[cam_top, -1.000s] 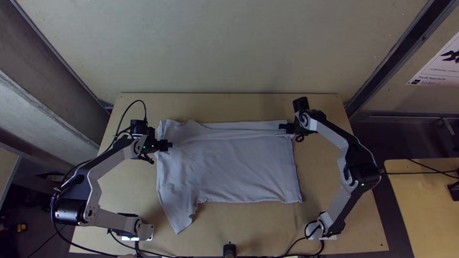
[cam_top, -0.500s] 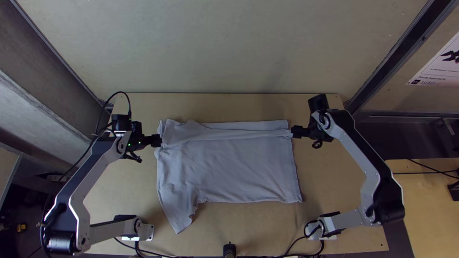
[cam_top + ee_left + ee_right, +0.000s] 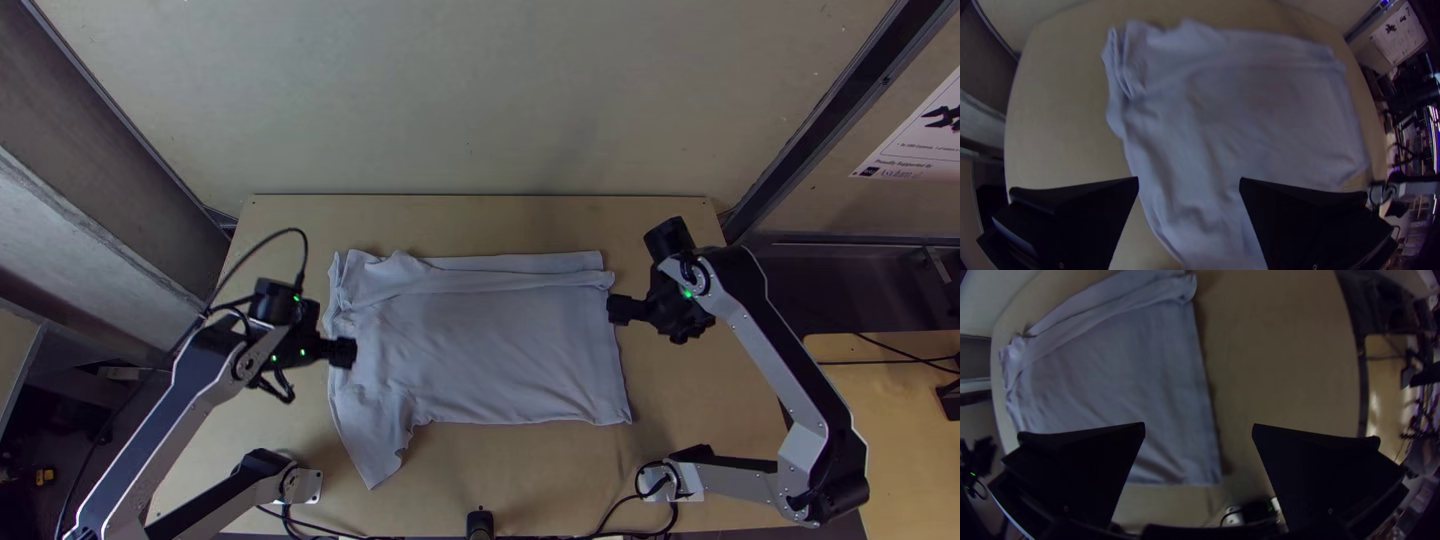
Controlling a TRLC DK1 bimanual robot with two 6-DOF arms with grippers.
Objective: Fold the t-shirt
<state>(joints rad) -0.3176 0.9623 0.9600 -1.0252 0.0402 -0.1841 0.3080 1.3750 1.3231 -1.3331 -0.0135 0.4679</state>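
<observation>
The left gripper (image 3: 345,352) is released, its two wide black fingers (image 3: 1095,200) standing well apart over the left edge of the t-shirt. The right gripper (image 3: 618,310) is released too, its fingers (image 3: 1110,445) spread, at the shirt's right edge; whether either one touches the cloth, I cannot tell. Between them, the pale grey-blue t-shirt (image 3: 480,350) lies on the wooden table (image 3: 690,400), mostly flat, with a folded band (image 3: 500,282) along its far edge and small bunched folds at its far left corner. A sleeve (image 3: 375,460) sticks out from the near left part toward the table's near edge. The left arm (image 3: 165,440) and right arm (image 3: 775,350) reach up from bases at the near corners. Beyond the right arm are a second wooden table (image 3: 910,480) and a white poster (image 3: 915,130).
</observation>
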